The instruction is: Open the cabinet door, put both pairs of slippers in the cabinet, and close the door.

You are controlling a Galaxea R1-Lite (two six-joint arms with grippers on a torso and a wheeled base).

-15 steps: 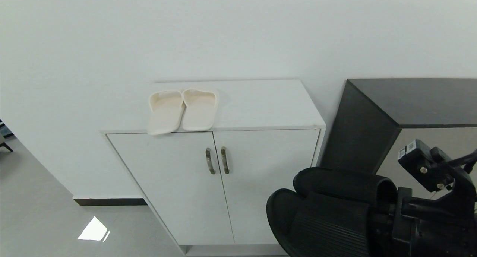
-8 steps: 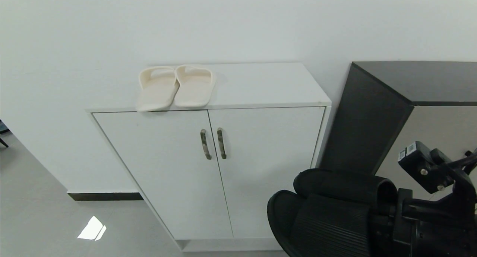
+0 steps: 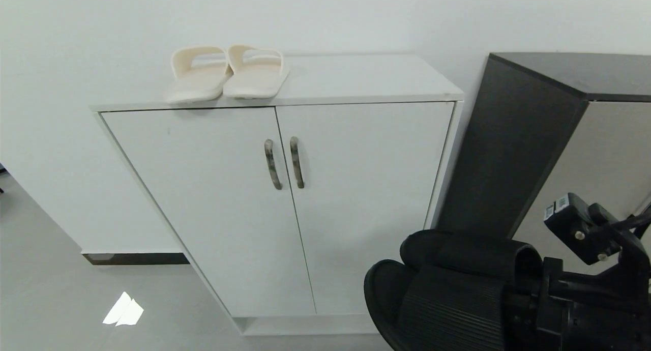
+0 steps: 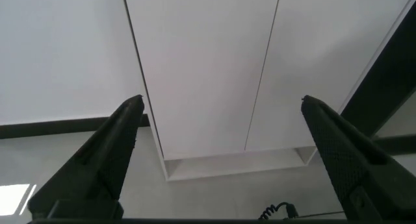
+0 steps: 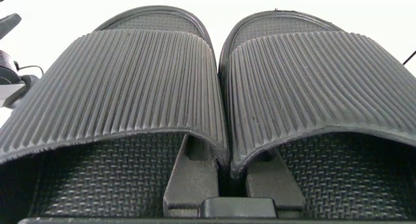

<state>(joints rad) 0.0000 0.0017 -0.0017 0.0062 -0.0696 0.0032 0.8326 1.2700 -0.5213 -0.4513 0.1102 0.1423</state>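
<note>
White wall backs a low white cabinet standing on a pale grey floor, with a dark sideboard just beside it on the robot's right. Both cabinet doors are shut, the left door and right door meeting at a thin seam flanked by two curved metal handles. A pair of cream slippers lies side by side on the left part of the cabinet top, the heel of the left one slightly over the front edge. A pair of black slippers, ribbed across the straps, hangs in front of the lower right door, low on the robot's right. The right gripper has its fingers tucked under the two straps, one in each slipper, pinched together on the adjoining inner walls so the pair is carried as one. The left gripper hangs in front of the cabinet's lower part and plinth, its jaws spread wide apart with nothing between them. A bright patch of light lies on the floor to the left of the cabinet.
</note>
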